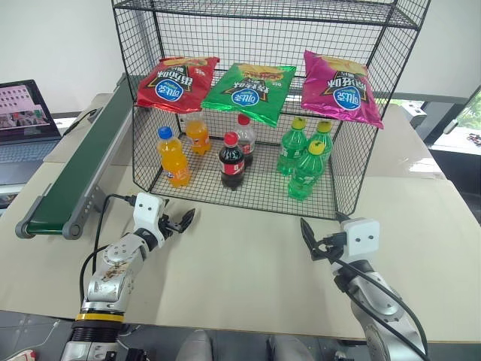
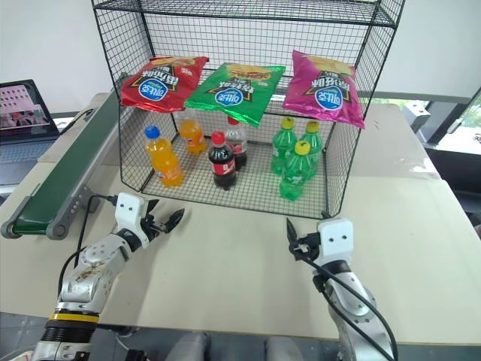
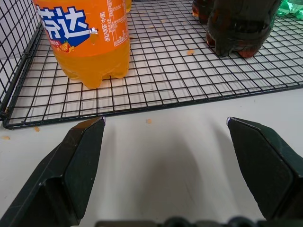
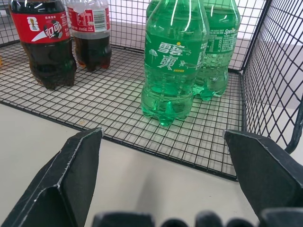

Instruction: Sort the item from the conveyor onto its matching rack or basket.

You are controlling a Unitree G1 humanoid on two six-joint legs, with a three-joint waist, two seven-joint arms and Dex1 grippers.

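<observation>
Left eye view, entry one: we log the red crisp bag point(image 1: 177, 83) already on the middle tier of the wire rack point(image 1: 376, 113), lying flat at about twelve o'clock from the left gripper point(image 1: 179, 222), its long axis running front to back, beside the green bag point(image 1: 249, 90). The conveyor point(image 1: 79, 169) carries nothing we can see. Left gripper: fingers spread wide, holding nothing, low on the table before the orange bottle point(image 3: 85, 42). Right gripper point(image 1: 311, 242): fingers likewise apart (green bottles point(image 4: 173, 66) ahead). We judge the left arm nearer the bag, so sorting looks done.
</observation>
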